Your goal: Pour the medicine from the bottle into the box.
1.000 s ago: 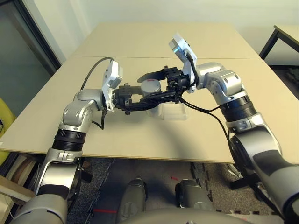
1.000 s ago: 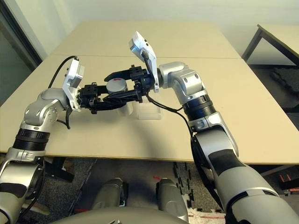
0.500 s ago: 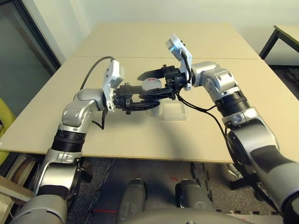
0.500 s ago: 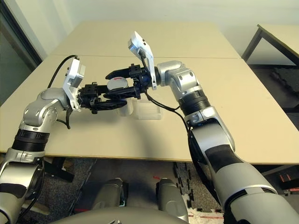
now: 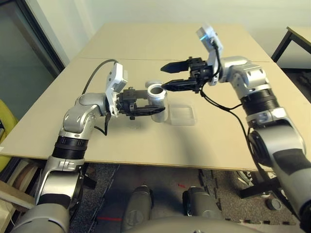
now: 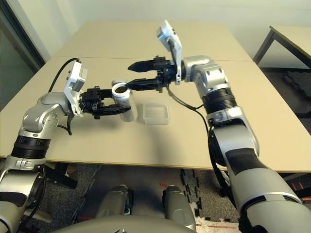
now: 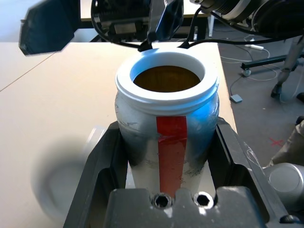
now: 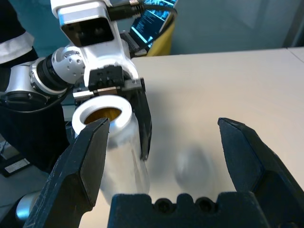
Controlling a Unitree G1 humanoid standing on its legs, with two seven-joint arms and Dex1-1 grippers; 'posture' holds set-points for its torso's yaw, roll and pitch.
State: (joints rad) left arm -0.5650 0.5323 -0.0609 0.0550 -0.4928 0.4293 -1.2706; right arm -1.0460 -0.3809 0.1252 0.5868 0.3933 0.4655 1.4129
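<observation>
The bottle (image 5: pixel 159 103) is silvery with a red stripe (image 7: pixel 172 152). It stands upright and uncapped in my left gripper (image 5: pixel 162 106), which is shut on its body. Its white rim (image 7: pixel 166 80) rings a brownish inside. The box (image 5: pixel 182 115), clear and shallow, lies on the table just right of the bottle. My right gripper (image 5: pixel 164 77) hovers open beside and slightly above the bottle's mouth, with nothing between its fingers (image 8: pixel 78 161). A small pale round shape (image 5: pixel 151 83) is falling through the air right behind the bottle; it may be the cap.
The beige table (image 5: pixel 146 145) has bare room in front of the box and to both sides. A seam (image 5: pixel 97 59) joins it to a second table behind. Another desk (image 5: pixel 296 36) stands at the far right.
My right gripper has pulled back to the right from the bottle's top. The grey cap is off and the mouth shows open. The left arm has held still.
</observation>
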